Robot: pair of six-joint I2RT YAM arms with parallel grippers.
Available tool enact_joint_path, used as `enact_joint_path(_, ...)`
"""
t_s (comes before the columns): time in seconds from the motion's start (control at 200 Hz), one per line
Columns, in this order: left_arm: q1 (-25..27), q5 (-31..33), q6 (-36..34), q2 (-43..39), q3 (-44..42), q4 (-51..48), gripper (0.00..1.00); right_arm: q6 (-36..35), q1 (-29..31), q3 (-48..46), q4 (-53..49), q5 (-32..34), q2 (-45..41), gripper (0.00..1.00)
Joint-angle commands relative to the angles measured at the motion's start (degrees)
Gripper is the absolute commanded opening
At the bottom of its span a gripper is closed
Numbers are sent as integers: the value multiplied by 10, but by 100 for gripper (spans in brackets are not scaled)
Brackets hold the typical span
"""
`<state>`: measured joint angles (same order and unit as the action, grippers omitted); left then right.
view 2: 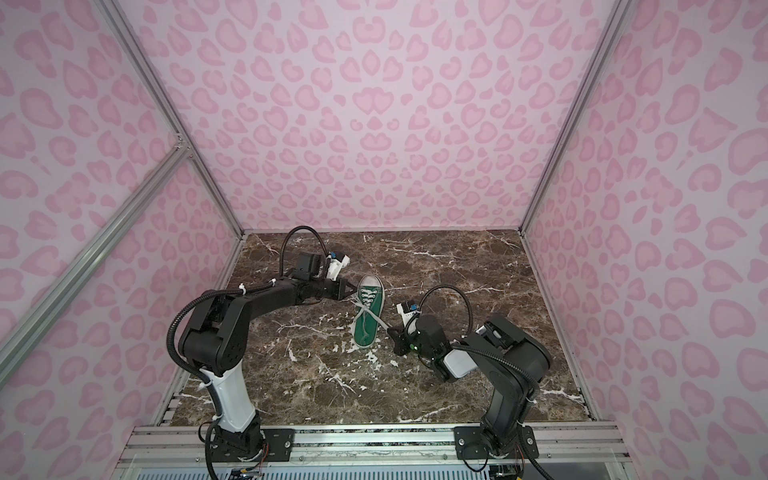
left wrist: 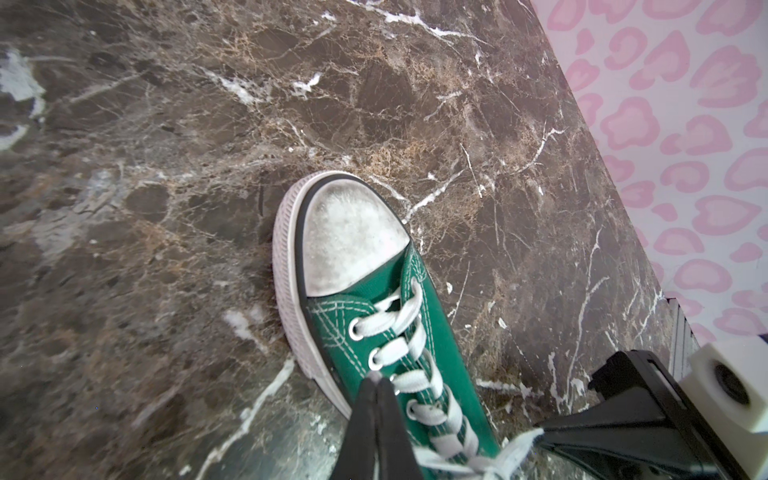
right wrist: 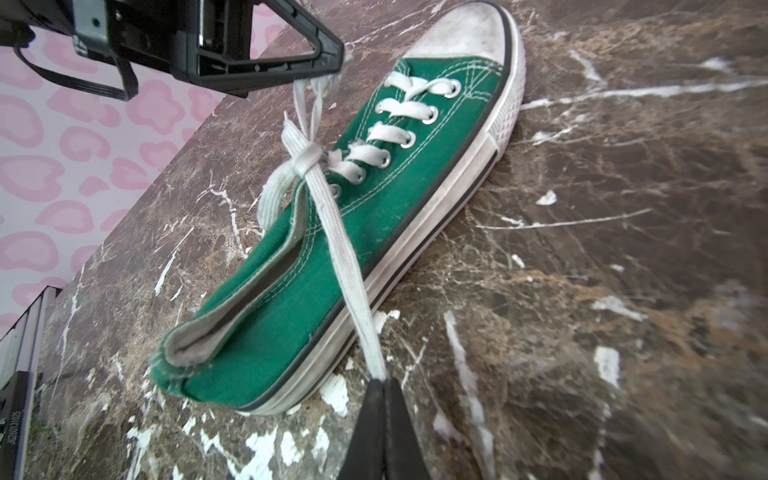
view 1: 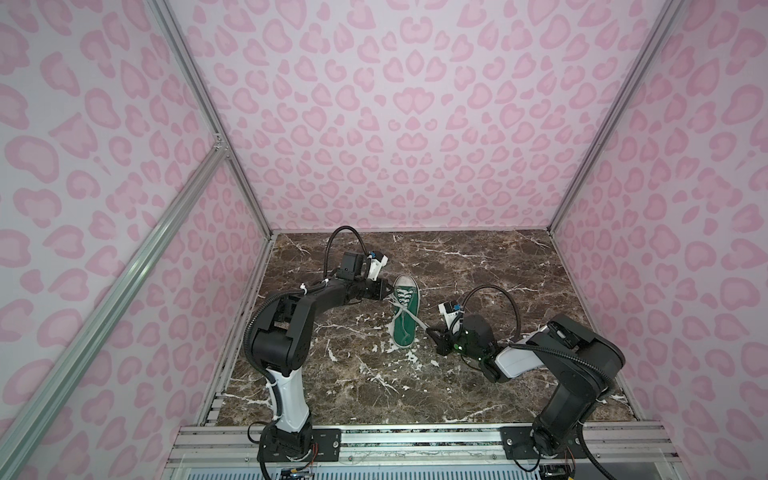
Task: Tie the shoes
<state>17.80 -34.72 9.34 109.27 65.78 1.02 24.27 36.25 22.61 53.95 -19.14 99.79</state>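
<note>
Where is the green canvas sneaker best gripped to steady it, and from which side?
Probably take the sneaker by its heel collar, from above at the heel end: that thin canvas rim gapes open for one finger inside, and lies clear of the taut white lace crossing mid-shoe.

Green canvas sneaker (right wrist: pixel 395 187), scuffed matt rubber toe cap (right wrist: pixel 465 33), woven cloth laces (right wrist: pixel 341 257); smooth marble-patterned tabletop (right wrist: pixel 623 291).

The dark brown marble counter (view 1: pixel 478 270) carries one green shoe (view 1: pixel 404 336) near its middle, toe toward the back wall.
</note>
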Motion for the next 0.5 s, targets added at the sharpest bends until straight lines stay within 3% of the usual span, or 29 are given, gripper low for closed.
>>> enact_joint_path(0.0,-4,16,-3,2,1,32,3,-2,-3,-5,-13,2,-2,0)
enact_joint_path(0.495,-10,17,7,5,-7,45,3,-2,-12,-19,-16,3,-9,0)
